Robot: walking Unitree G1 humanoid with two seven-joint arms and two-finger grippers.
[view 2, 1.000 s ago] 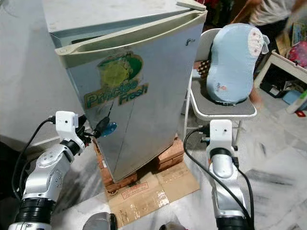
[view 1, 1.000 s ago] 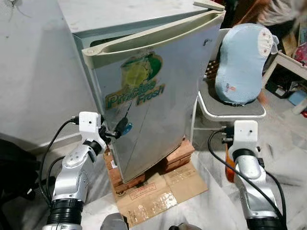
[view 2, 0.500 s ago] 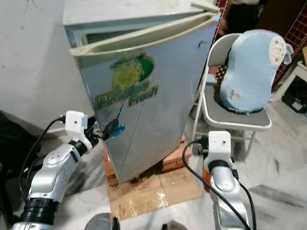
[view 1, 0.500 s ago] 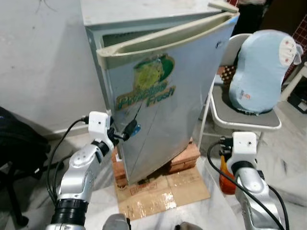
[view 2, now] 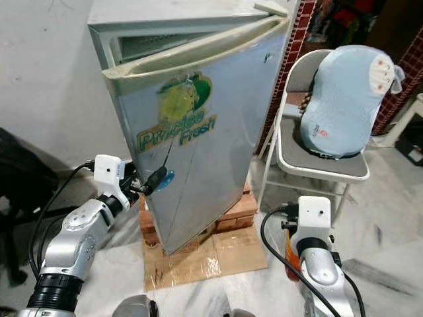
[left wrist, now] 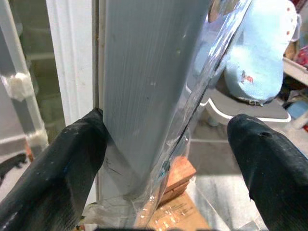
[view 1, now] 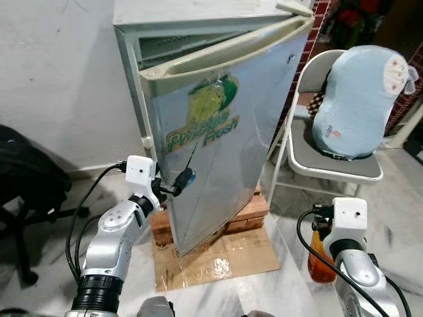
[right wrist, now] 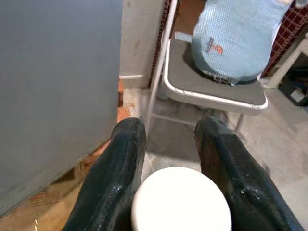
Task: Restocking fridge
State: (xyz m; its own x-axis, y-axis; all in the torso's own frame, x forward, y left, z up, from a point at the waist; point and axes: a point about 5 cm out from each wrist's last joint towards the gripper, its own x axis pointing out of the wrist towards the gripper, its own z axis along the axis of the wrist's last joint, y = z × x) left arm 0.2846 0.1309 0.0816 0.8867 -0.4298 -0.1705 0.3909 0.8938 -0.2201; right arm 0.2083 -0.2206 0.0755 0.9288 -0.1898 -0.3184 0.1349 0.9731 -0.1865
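Observation:
A small grey fridge (view 1: 198,13) with a green and yellow sticker stands on bricks, and its door (view 1: 228,125) is ajar at the left edge. My left gripper (view 1: 173,187) is open and straddles that free edge low down. In the left wrist view one finger (left wrist: 72,163) lies against the door's inner side and the other finger (left wrist: 269,163) hangs in front of it. My right gripper (right wrist: 168,139) is low at the right, shut on an orange bottle (view 1: 320,257) with a white cap (right wrist: 180,199).
A white folding chair (view 1: 330,162) with a light blue cushion (view 1: 357,99) stands close to the right of the fridge. Bricks (view 1: 248,211) and flattened cardboard (view 1: 218,254) lie under the fridge. A black office chair (view 1: 26,185) is at the far left by the wall.
The camera has shifted. The fridge door's left edge stands further from the cabinet, with my left gripper still at it. The right gripper with the bottle sits lower in view.

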